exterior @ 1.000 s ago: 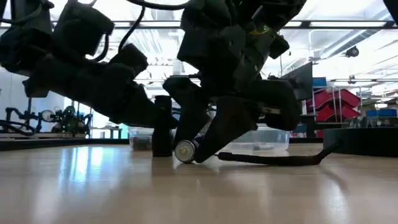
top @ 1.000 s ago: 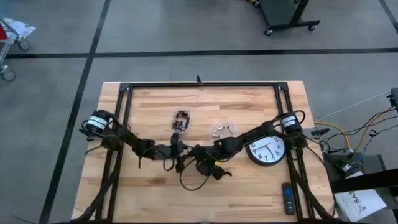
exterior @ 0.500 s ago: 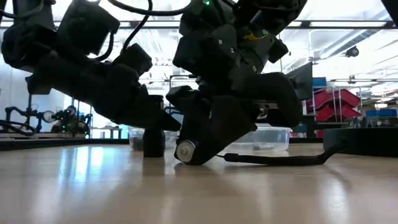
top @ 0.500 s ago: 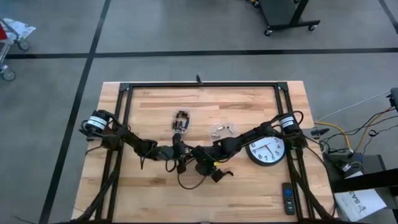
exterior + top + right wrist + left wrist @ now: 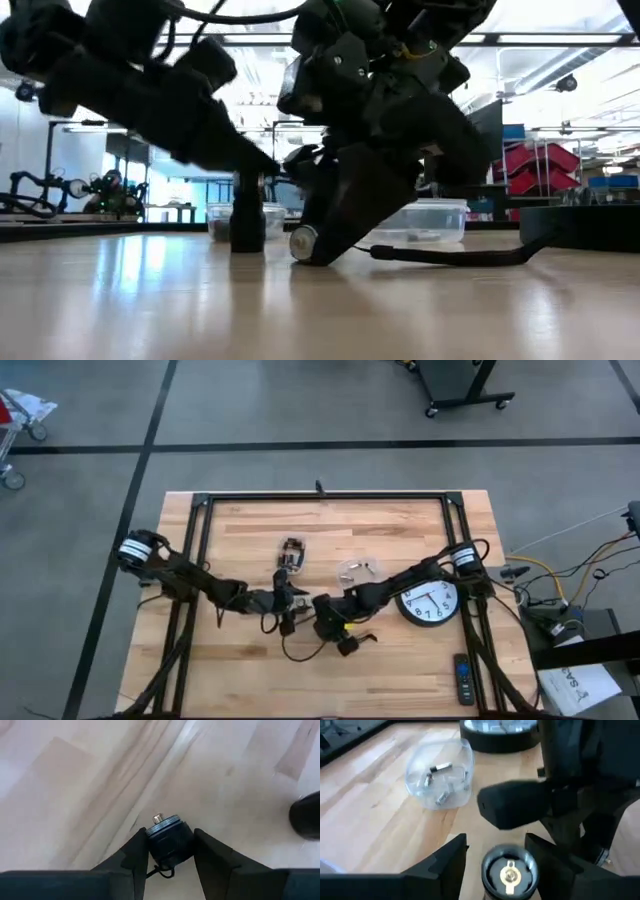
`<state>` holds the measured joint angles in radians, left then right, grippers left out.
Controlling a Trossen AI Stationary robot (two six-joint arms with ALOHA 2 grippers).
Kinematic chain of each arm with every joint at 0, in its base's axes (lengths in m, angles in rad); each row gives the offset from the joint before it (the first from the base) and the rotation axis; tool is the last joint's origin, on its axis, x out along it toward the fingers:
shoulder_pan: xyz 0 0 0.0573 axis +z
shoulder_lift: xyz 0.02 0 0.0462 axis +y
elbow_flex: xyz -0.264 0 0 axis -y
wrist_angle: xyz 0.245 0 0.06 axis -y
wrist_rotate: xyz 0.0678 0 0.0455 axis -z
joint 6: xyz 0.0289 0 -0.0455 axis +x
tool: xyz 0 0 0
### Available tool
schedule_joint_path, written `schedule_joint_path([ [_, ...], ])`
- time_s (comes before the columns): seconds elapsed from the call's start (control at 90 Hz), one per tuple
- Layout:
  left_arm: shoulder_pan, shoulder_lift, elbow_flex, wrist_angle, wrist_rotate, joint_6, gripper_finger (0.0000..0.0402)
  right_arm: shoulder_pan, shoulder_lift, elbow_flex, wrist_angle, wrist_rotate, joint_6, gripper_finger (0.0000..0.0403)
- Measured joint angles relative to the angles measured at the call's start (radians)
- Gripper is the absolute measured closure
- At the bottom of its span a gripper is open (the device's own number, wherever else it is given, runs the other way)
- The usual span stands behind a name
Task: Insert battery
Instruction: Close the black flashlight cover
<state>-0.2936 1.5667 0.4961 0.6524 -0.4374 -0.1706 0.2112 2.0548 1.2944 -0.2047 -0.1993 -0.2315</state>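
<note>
We have the right gripper (image 5: 169,851) clamped on the cap (image 5: 167,837), tilted low to the table (image 5: 400,660) mid-front, likely keeping it out of the way. The left gripper (image 5: 495,851) stands open around the upright flashlight tube (image 5: 509,870), contact showing between its fingers, just left of the cap. Batteries wait in the tub (image 5: 440,772), just behind.

Both grippers meet near table (image 5: 400,670) middle. Tub (image 5: 358,570) w/ batteries sits behind them, clock (image 5: 432,601) to the right, remote (image 5: 463,679) at front right corner, small gadget (image 5: 290,555) behind left
</note>
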Motion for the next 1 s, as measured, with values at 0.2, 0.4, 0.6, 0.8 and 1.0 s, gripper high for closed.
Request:
schedule_joint_path([
  [0.2,-0.012,-0.109,-0.001,-0.035,0.001,0.068,0.0219,0.013,-0.089,-0.001,-0.082,0.052,0.077,0.0289],
  [0.4,-0.055,-0.209,0.019,-0.039,0.001,0.223,0.0219,0.0,-0.194,0.0,-0.162,0.121,0.144,0.0286],
  [0.6,-0.087,-0.193,0.13,-0.113,0.002,0.433,0.0222,-0.039,-0.293,0.002,-0.264,0.118,0.227,0.0291],
  [0.8,-0.086,-0.09,0.287,-0.302,0.002,0.541,0.0221,-0.072,-0.359,0.002,-0.289,0.059,0.322,0.0287],
  [1.0,-0.086,0.052,0.443,-0.469,-0.009,0.62,0.0221,-0.074,-0.389,0.002,-0.309,0.023,0.364,0.0289],
])
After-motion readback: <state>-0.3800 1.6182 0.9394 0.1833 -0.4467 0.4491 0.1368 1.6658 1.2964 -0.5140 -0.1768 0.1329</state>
